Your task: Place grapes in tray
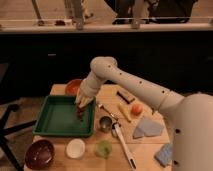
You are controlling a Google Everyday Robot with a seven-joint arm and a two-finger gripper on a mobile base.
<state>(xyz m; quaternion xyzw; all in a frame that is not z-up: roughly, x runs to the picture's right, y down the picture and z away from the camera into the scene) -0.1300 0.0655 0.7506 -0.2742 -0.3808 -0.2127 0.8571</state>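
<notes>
One hand (80, 106) over tray (56, 119); one grapes (80, 113).

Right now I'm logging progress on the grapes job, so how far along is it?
Done: the grapes have been carried over the green tray, near its right wall. Now: they are below the open gripper; whether they touch the floor is unclear. Left: pulling the arm clear.
</notes>
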